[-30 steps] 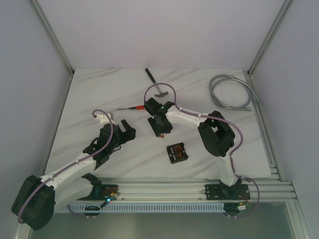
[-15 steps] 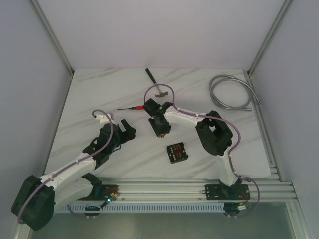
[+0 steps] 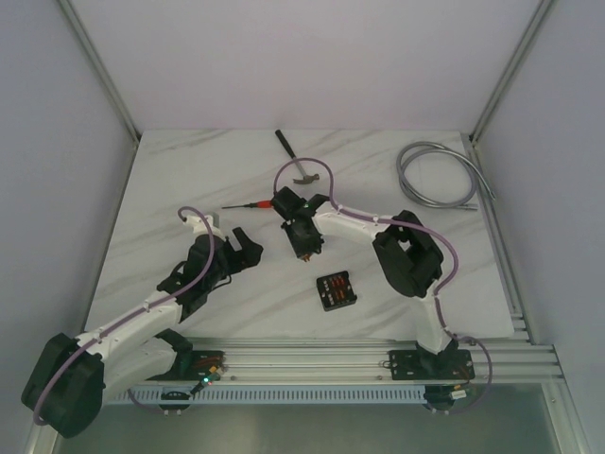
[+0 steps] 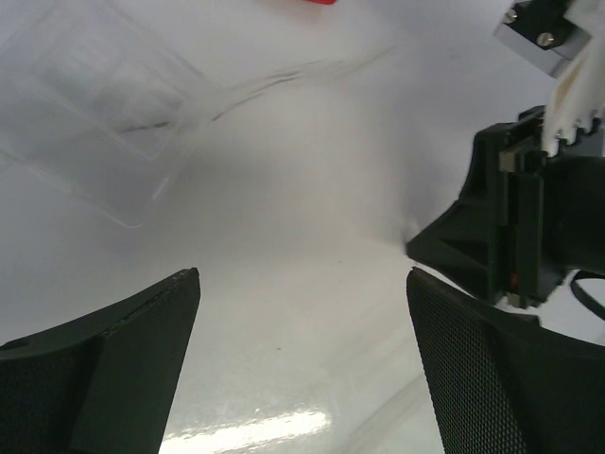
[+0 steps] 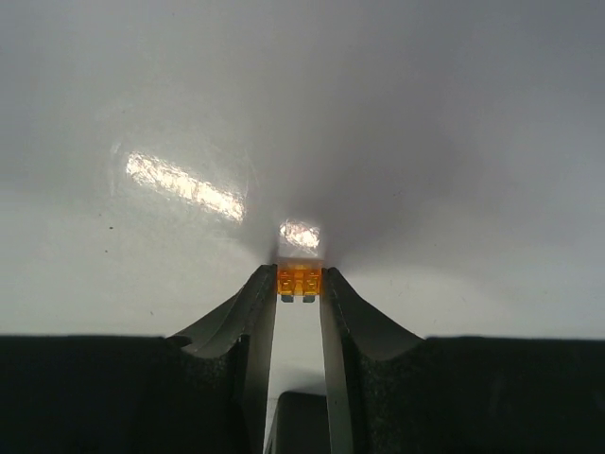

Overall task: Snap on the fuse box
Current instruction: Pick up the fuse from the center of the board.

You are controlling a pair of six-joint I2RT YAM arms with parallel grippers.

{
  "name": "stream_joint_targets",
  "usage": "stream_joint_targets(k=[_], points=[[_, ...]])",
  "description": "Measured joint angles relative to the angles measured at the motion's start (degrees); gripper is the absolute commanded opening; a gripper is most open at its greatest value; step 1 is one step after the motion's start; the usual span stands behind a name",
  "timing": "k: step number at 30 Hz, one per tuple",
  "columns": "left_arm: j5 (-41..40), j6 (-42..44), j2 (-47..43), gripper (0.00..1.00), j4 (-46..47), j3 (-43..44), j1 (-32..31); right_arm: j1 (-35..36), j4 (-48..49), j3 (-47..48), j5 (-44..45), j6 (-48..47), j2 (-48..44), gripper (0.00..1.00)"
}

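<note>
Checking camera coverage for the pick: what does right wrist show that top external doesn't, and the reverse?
Only right wrist: a close view of the small orange fuse pinched between the tips of the right gripper, right at the table surface.
Only top external: the whole of the fuse box lying apart from that gripper, nearer the arm bases; the left gripper; and the hammer, the red-handled screwdriver and the coiled grey cable farther back.
Both: the right gripper, the orange fuse at its tips, an edge of the fuse box and the white table.
</note>
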Motion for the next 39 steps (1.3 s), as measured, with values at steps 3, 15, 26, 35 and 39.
stream_joint_targets(k=[3,15,26,35,39], points=[[2.8,0.0,0.0,0.97,2.6,-0.1,-0.1,0.0,2.3,-2.5,0.0,1.5,-2.4,0.20],[5.8,0.6,1.0,0.80,15.8,-2.3,-8.5,0.0,18.2,-18.4,-0.8,12.0,-24.3,0.20],[0.6,4.9,7.3,0.48,24.7,-1.5,-17.8,0.0,29.9,-31.4,-2.9,20.5,-36.2,0.21],[-0.6,8.8,11.3,0.40,29.0,1.2,-21.1,0.1,35.9,-36.5,-5.3,24.3,-39.9,0.21],[-1.3,9.6,11.6,0.35,29.5,1.7,-21.6,0.3,37.2,-37.8,-5.9,25.3,-40.4,0.21]])
